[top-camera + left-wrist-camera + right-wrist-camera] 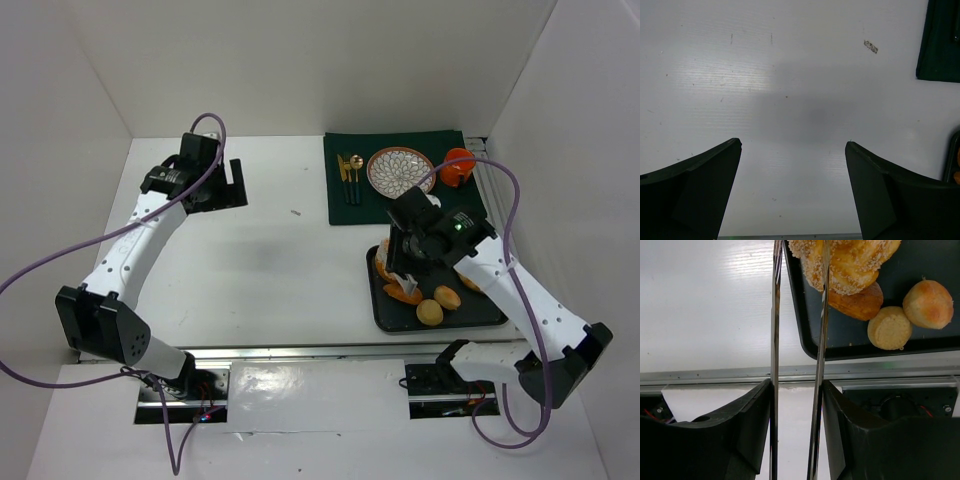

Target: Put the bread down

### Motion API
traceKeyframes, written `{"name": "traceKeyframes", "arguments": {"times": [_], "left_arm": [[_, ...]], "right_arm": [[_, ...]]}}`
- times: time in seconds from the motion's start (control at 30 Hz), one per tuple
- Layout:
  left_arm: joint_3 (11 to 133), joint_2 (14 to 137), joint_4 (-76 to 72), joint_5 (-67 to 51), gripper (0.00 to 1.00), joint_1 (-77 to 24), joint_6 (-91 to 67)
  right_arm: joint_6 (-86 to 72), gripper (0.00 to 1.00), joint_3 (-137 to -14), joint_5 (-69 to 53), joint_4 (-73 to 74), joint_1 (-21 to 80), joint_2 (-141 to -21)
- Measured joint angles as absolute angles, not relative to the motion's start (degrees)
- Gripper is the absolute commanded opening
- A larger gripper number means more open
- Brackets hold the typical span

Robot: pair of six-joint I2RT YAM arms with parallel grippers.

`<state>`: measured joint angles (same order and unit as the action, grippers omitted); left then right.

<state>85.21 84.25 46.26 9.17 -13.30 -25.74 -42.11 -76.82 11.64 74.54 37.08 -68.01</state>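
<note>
The bread [850, 260], a large golden lumpy bun with seeds, lies at the left end of the black tray [805, 335]. In the top view it is mostly hidden under my right gripper [405, 265], with only an orange edge [400, 293] showing. My right gripper [797, 382] is shut on metal tongs [775, 315]. One blade passes left of the bread and the other crosses over it. The tong tips are out of frame, so I cannot tell whether they grip the bread. My left gripper [792, 142] is open and empty over the bare table, far left in the top view [232, 185].
The tray [490, 318] also holds two small round buns [430, 312] [447, 297] and a flat brown roll [860, 302]. Behind it a dark green mat [340, 210] carries a patterned plate [400, 170], gold cutlery [350, 175] and an orange cup [458, 166]. White walls enclose the table.
</note>
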Motion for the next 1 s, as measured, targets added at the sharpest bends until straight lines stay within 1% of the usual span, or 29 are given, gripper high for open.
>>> {"name": "traceKeyframes", "arguments": {"times": [0.2,0.67,0.73,0.8,0.83,0.97,1.0], "left_arm": [[85.12,84.58,46.33,9.43,0.98,-13.3,-25.74],[84.86,85.12,46.35,9.78,0.98,-13.3,-25.74],[84.6,85.12,46.35,9.8,0.98,-13.3,-25.74],[84.42,85.12,46.33,9.82,0.98,-13.3,-25.74],[84.34,85.12,46.35,9.82,0.98,-13.3,-25.74],[84.31,85.12,46.35,9.82,0.98,-13.3,-25.74],[84.31,85.12,46.35,9.8,0.98,-13.3,-25.74]], "right_arm": [[-40.91,0.54,-76.82,12.4,74.5,36.8,-70.22],[-35.92,0.55,-73.84,11.11,72.27,35.81,-74.22],[-35.42,0.5,-73.58,10.94,71.96,35.64,-74.76],[-34.74,0.41,-73.54,10.72,71.9,35.35,-75.29],[-34.59,0.31,-73.56,10.63,71.83,35.35,-75.42],[-33.91,0.16,-74.11,11.16,72.16,35.24,-75.48],[-33.78,0.14,-74.65,11.29,72.42,35.2,-75.48]]}}
